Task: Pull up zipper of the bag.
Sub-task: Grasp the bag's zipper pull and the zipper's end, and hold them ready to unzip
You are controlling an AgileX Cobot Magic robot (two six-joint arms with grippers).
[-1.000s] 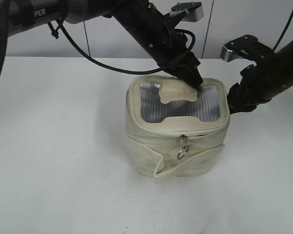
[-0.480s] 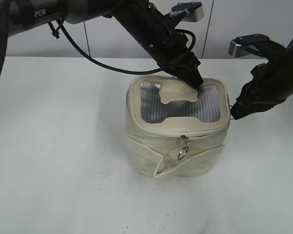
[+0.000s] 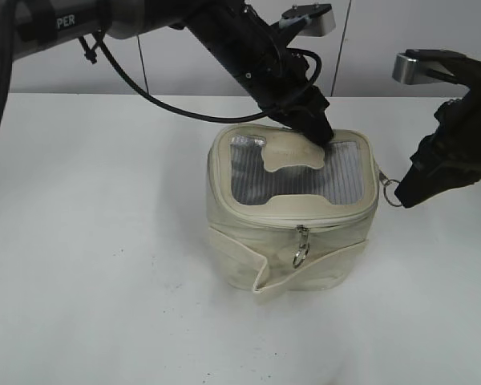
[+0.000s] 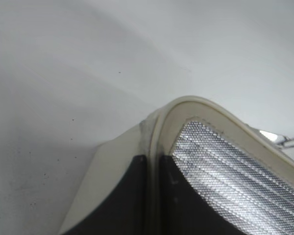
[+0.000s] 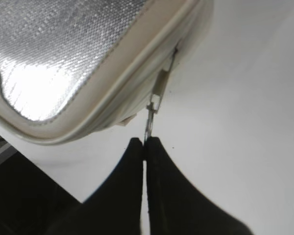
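The cream bag [image 3: 289, 233] stands mid-table, its grey window [image 3: 337, 172] facing up. My left gripper [image 3: 319, 132] reaches over from the back. In the left wrist view its jaws [image 4: 154, 196] are shut on the lid's cream rim [image 4: 159, 127]. My right gripper [image 3: 402, 196] is just off the bag's right side, shut on a silver ring pull [image 3: 391, 191] of the zipper. The right wrist view shows the jaws [image 5: 145, 143] pinching that pull [image 5: 152, 117], which is stretched taut from the slider [image 5: 161, 85]. A second slider with its ring [image 3: 299, 255] hangs at the front.
A wide loose strap band [image 3: 260, 269] sags round the bag's lower body. White tabletop [image 3: 104, 265] spreads all around the bag, and a pale wall stands behind it. The left arm's cable [image 3: 144, 88] loops above the table's back left.
My right gripper has moved right and away from the bag's side, drawing the ring pull out with it. The left gripper and the bag have stayed put.
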